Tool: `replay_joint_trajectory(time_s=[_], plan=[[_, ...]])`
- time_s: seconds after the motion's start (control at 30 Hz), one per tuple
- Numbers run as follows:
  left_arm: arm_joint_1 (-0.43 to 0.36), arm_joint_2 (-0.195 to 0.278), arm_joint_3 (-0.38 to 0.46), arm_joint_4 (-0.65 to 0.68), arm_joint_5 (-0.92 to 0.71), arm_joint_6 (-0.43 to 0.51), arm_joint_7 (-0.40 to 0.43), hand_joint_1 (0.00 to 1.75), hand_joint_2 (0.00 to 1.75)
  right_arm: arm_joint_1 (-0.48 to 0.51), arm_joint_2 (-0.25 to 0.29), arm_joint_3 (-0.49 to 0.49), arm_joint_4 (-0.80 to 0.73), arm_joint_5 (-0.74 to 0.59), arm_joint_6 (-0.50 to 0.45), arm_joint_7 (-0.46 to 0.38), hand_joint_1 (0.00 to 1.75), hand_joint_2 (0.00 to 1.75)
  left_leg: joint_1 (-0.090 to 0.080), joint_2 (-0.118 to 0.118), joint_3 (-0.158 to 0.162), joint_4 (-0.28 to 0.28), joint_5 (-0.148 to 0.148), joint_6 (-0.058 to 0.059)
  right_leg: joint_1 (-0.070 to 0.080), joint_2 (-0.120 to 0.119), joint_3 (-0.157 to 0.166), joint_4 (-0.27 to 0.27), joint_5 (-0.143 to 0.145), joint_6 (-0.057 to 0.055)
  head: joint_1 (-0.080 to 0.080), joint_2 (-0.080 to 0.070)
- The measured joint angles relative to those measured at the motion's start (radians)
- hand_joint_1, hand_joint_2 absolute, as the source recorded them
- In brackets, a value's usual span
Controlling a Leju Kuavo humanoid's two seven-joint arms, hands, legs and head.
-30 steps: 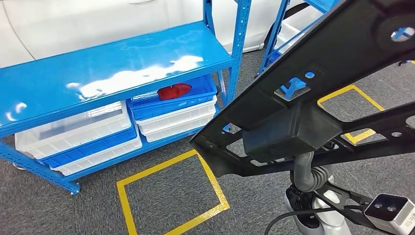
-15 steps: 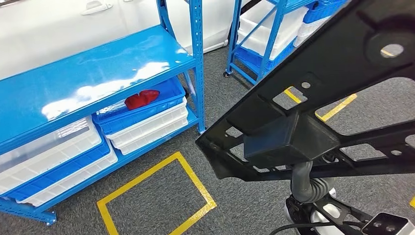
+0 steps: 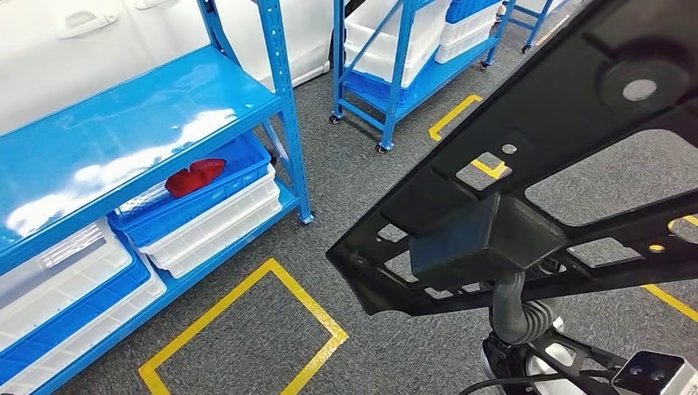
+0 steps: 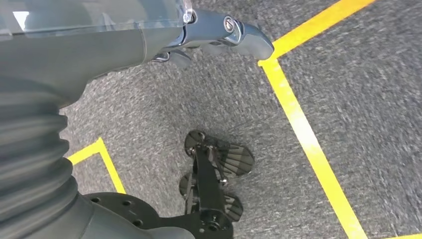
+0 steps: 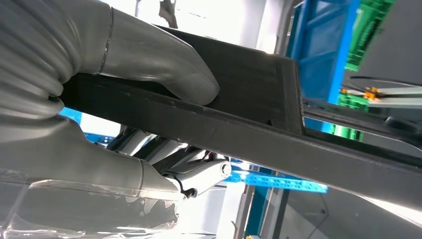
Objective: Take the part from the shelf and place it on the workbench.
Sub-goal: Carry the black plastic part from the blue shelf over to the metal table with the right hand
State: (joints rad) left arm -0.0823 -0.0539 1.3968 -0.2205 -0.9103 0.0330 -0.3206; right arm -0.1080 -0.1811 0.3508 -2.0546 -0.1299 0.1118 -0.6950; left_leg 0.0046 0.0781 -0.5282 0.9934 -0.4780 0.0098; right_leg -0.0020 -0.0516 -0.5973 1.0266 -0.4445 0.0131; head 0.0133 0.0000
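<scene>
grey carpet below; part (image 5: pixel 259 107) (black) in right hand (image 5: pixel 99 99)

Part (image 3: pixel 527 206): matt black plastic, moulded, faint grain on its edge in the right wrist view. Shelf (image 3: pixel 123 140), upper left of frame: blue painted metal, glossy, w/ white glare patches. Bins (image 3: pixel 216 216) under it: smooth plastic, blue and white. Floor (image 3: pixel 395 346): grey carpet, rough short pile, w/ smooth yellow tape lines (image 3: pixel 247 329). Right robot hand (image 5: pixel 149 64): smooth grey plastic thumb, ribbed rubbery cover. Left robot hand (image 4: pixel 219 35): satin metal-look fingers.
</scene>
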Motion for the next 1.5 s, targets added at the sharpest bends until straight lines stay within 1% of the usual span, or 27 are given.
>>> replay_joint_trajectory(time_s=[0.03, 0.1, 0.17, 0.27, 0.3, 0.33, 0.37, 0.4, 0.47, 0.53, 0.6, 0.63, 0.7, 0.77, 0.83, 0.87, 0.9, 0.97, 1.03, 1.13, 1.2, 1.27, 1.33, 1.37, 1.4, 1.43, 1.5], plan=[[-0.001, -0.001, 0.0, 0.0, 0.004, 0.003, 0.0, 0.0, 1.75, 0.0, -0.001, -0.002, 0.0, -0.008, 0.013, 0.0, 1.75, 1.75, -0.002, 0.008, 0.002, 0.0, -0.002, -0.005, 0.004, -0.004, 0.007, -0.017, 0.0, -0.007, -0.001, 0.0], [-0.002, -0.002, 0.001, 0.0, 0.011, 0.005, -0.002, 0.0, 1.75, 0.0, -0.003, -0.011, 0.0, -0.019, 0.036, 0.0, 1.75, 1.75, -0.003, 0.024, 0.006, -0.002, -0.006, -0.015, 0.004, 0.017, 0.006, -0.019, 0.003, -0.02, -0.001, 0.0], [-0.004, -0.003, 0.002, 0.0, 0.013, 0.006, -0.002, 0.0, 1.75, -0.002, -0.007, -0.021, 0.001, -0.026, 0.051, 0.0, 1.75, 1.75, -0.001, 0.004, 0.0, 0.024, -0.029, -0.024, -0.002, 0.034, 0.011, -0.029, 0.008, -0.032, -0.002, 0.0], [-0.001, -0.004, 0.002, 0.0, 0.01, 0.006, 0.005, 0.0, 1.75, -0.005, -0.01, -0.037, 0.004, -0.037, 0.062, 0.0, 1.75, 1.75, 0.005, -0.06, -0.08, 0.204, -0.123, -0.032, -0.004, 0.061, 0.014, -0.034, 0.012, -0.043, -0.005, 0.0], [0.002, -0.004, 0.002, 0.0, 0.01, 0.007, 0.007, 0.0, 1.75, -0.005, -0.01, -0.041, 0.007, -0.04, 0.064, 0.0, 1.75, 1.75, 0.006, -0.068, -0.111, 0.266, -0.144, -0.034, -0.003, 0.073, 0.014, -0.033, 0.012, -0.044, -0.006, 0.0], [0.004, -0.004, 0.002, 0.0, 0.01, 0.008, 0.009, 0.0, 1.75, -0.005, -0.01, -0.044, 0.009, -0.041, 0.064, 0.0, 1.75, 1.75, 0.006, -0.07, -0.128, 0.295, -0.144, -0.035, -0.002, 0.086, 0.014, -0.032, 0.012, -0.044, -0.006, 0.0], [0.005, -0.004, 0.002, 0.0, 0.01, 0.009, 0.009, 0.0, 1.75, -0.005, -0.011, -0.047, 0.011, -0.041, 0.065, 0.0, 1.75, 1.75, 0.007, -0.071, -0.127, 0.284, -0.122, -0.034, -0.002, 0.099, 0.015, -0.031, 0.011, -0.044, -0.006, 0.0], [0.006, -0.004, 0.002, 0.0, 0.01, 0.01, 0.01, 0.0, 1.75, -0.005, -0.011, -0.05, 0.012, -0.042, 0.065, 0.0, 1.75, 1.75, 0.007, -0.077, -0.107, 0.232, -0.084, -0.033, -0.002, 0.112, 0.017, -0.03, 0.01, -0.042, -0.006, 0.0], [0.006, -0.003, 0.002, 0.0, 0.01, 0.011, 0.01, 0.0, 1.75, -0.006, -0.011, -0.055, 0.013, -0.042, 0.064, 0.0, 1.75, 1.75, 0.011, -0.121, -0.048, 0.088, -0.01, -0.028, -0.002, 0.135, 0.018, -0.024, 0.008, -0.036, -0.005, 0.0], [0.006, -0.003, 0.002, 0.0, 0.009, 0.012, 0.012, 0.0, 1.75, -0.006, -0.011, -0.059, 0.014, -0.042, 0.064, 0.0, 1.75, 1.75, 0.013, -0.159, -0.017, 0.013, 0.012, -0.023, -0.004, 0.157, 0.01, -0.02, 0.009, -0.024, -0.005, 0.0], [0.005, -0.003, 0.002, 0.0, 0.009, 0.012, 0.014, 0.0, 1.75, 0.0, -0.011, -0.063, 0.014, -0.041, 0.064, 0.0, 1.75, 1.75, 0.011, -0.149, -0.015, 0.007, 0.011, -0.014, -0.008, 0.178, 0.001, -0.022, 0.014, -0.01, -0.005, 0.0], [0.004, -0.004, 0.002, 0.0, 0.009, 0.012, 0.014, 0.0, 1.75, 0.004, -0.011, -0.066, 0.012, -0.038, 0.065, 0.0, 1.75, 1.75, 0.012, -0.138, -0.013, 0.002, 0.014, -0.008, -0.009, 0.175, -0.002, -0.018, 0.013, -0.005, -0.005, 0.0], [0.003, -0.004, 0.002, 0.0, 0.009, 0.012, 0.013, 0.0, 1.75, 0.011, -0.011, -0.071, 0.006, -0.03, 0.07, 0.0, 1.75, 1.75, 0.014, -0.111, -0.008, -0.009, 0.02, 0.006, -0.007, 0.127, -0.029, 0.035, -0.02, 0.002, -0.001, 0.0], [0.005, -0.004, 0.002, 0.0, 0.009, 0.012, 0.009, 0.0, 1.75, 0.014, -0.011, -0.074, 0.003, -0.028, 0.085, -0.001, 1.75, 1.75, 0.01, -0.083, -0.007, -0.013, 0.02, 0.013, -0.009, 0.073, -0.094, 0.166, -0.084, 0.008, 0.003, 0.0], [0.007, -0.004, 0.002, 0.0, 0.009, 0.011, 0.006, 0.0, 1.75, 0.017, -0.012, -0.081, 0.002, -0.036, 0.1, -0.001, 1.75, 1.75, 0.006, -0.055, -0.007, -0.012, 0.018, 0.014, -0.014, 0.061, -0.146, 0.268, -0.115, 0.013, 0.003, 0.0], [0.007, -0.004, 0.002, 0.0, 0.008, 0.01, 0.006, 0.0, 1.75, 0.018, -0.013, -0.084, 0.002, -0.039, 0.102, -0.001, 1.75, 1.75, 0.006, -0.042, -0.006, -0.011, 0.016, 0.013, -0.015, 0.058, -0.144, 0.265, -0.103, 0.014, 0.003, 0.0], [0.006, -0.005, 0.002, 0.0, 0.006, 0.009, 0.006, 0.0, 1.75, 0.018, -0.014, -0.087, 0.002, -0.041, 0.103, -0.001, 1.75, 1.75, 0.006, -0.03, -0.004, -0.011, 0.014, 0.012, -0.015, 0.052, -0.12, 0.221, -0.075, 0.013, 0.003, 0.0], [0.004, -0.006, 0.002, 0.0, 0.002, 0.007, 0.005, 0.0, 1.75, 0.02, -0.016, -0.089, -0.001, -0.039, 0.103, 0.0, 1.75, 1.75, 0.003, -0.009, 0.002, -0.007, 0.007, 0.005, -0.011, 0.016, -0.04, 0.074, -0.016, 0.008, 0.004, 0.0], [0.003, -0.007, 0.002, 0.0, 0.001, 0.007, 0.005, 0.0, 1.75, 0.026, -0.016, -0.089, -0.01, -0.028, 0.102, -0.001, 1.75, 1.75, -0.002, 0.005, 0.005, -0.004, -0.001, -0.006, -0.003, -0.007, 0.003, -0.01, 0.004, -0.003, 0.003, 0.0], [-0.002, -0.008, 0.002, 0.0, 0.001, 0.013, 0.008, 0.0, 1.75, 0.041, -0.016, -0.088, -0.021, -0.006, 0.097, -0.001, 1.75, 1.75, -0.001, 0.023, 0.011, -0.003, -0.009, -0.022, 0.0, 0.017, 0.002, -0.019, 0.004, -0.021, 0.002, 0.0], [-0.005, -0.008, 0.002, 0.0, 0.0, 0.02, 0.019, 0.0, 1.75, 0.044, -0.015, -0.085, -0.024, 0.004, 0.086, 0.0, 1.75, 1.75, 0.003, -0.012, -0.004, 0.04, -0.042, -0.032, -0.005, 0.035, 0.005, -0.026, 0.008, -0.034, 0.001, 0.0], [-0.004, -0.009, 0.002, 0.0, -0.003, 0.027, 0.032, 0.0, 1.75, 0.045, -0.01, -0.08, -0.024, 0.009, 0.073, -0.001, 1.75, 1.75, 0.006, -0.058, -0.061, 0.164, -0.107, -0.037, -0.005, 0.054, 0.005, -0.028, 0.01, -0.043, -0.002, 0.0], [-0.001, -0.008, 0.002, 0.0, -0.007, 0.035, 0.044, 0.0, 1.75, 0.048, -0.006, -0.076, -0.022, 0.012, 0.065, 0.0, 1.75, 1.75, 0.006, -0.069, -0.123, 0.283, -0.147, -0.039, -0.002, 0.078, 0.005, -0.027, 0.01, -0.046, -0.002, 0.0], [0.0, -0.008, 0.002, 0.0, -0.009, 0.039, 0.048, 0.0, 1.75, 0.048, -0.005, -0.073, -0.02, 0.013, 0.062, 0.0, 1.75, 1.75, 0.006, -0.07, -0.133, 0.297, -0.138, -0.038, -0.001, 0.091, 0.005, -0.026, 0.01, -0.046, -0.003, 0.0], [0.001, -0.008, 0.002, 0.0, -0.011, 0.041, 0.05, 0.0, 1.75, 0.049, -0.005, -0.072, -0.017, 0.011, 0.061, 0.0, 1.75, 1.75, 0.006, -0.073, -0.123, 0.266, -0.108, -0.035, -0.001, 0.104, 0.007, -0.025, 0.01, -0.045, -0.003, 0.0], [0.001, -0.007, 0.002, 0.0, -0.012, 0.043, 0.051, 0.0, 1.75, 0.049, -0.005, -0.07, -0.015, 0.009, 0.061, 0.0, 1.75, 1.75, 0.006, -0.082, -0.097, 0.202, -0.066, -0.032, -0.001, 0.117, 0.008, -0.024, 0.009, -0.044, -0.003, 0.0], [0.001, -0.005, 0.001, 0.0, -0.014, 0.045, 0.049, 0.0, 1.75, 0.044, -0.005, -0.07, -0.01, -0.002, 0.06, 0.0, 1.75, 1.75, 0.008, -0.124, -0.039, 0.065, -0.004, -0.025, 0.0, 0.14, 0.008, -0.019, 0.008, -0.038, -0.002, 0.0]])
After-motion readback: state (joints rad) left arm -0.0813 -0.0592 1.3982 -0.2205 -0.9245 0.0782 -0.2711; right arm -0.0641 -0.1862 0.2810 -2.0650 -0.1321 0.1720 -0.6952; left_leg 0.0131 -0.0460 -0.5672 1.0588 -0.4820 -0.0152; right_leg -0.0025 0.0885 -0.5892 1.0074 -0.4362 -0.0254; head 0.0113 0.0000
